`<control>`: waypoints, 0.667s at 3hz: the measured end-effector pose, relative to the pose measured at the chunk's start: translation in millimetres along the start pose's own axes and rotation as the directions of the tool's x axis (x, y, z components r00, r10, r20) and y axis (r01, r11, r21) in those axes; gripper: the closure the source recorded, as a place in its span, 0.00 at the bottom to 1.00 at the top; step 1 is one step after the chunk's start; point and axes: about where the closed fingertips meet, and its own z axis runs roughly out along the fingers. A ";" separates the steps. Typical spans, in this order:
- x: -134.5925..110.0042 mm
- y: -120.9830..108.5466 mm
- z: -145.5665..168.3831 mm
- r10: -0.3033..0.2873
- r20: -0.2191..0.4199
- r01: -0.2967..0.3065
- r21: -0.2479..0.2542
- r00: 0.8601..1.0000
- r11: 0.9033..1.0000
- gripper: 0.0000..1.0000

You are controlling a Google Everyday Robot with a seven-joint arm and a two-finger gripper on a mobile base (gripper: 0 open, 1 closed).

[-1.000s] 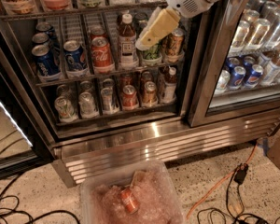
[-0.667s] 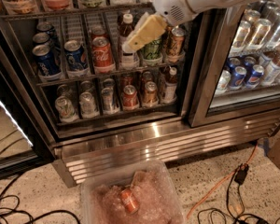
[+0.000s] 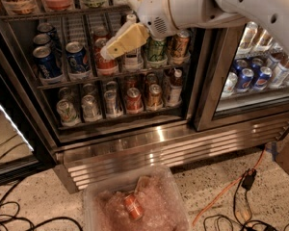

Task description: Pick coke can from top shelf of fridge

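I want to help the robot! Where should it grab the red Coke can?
Probably the coke can by its round middle, coming straight from the front: it stands upright, with a blue can and a bottle close beside it. The gripper hovers just before it.

tool (image 3: 109, 52) before coke can (image 3: 106, 67), in fridge (image 3: 149, 146)

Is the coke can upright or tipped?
Upright: the coke can stands on its base, sides vertical; the claw is in front of its upper part.
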 end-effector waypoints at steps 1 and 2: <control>-16.6 13.6 17.3 -0.015 0.041 0.018 -0.057 0.999 0.998 0.00; -16.7 13.7 17.4 -0.016 0.041 0.018 -0.058 0.999 0.998 0.00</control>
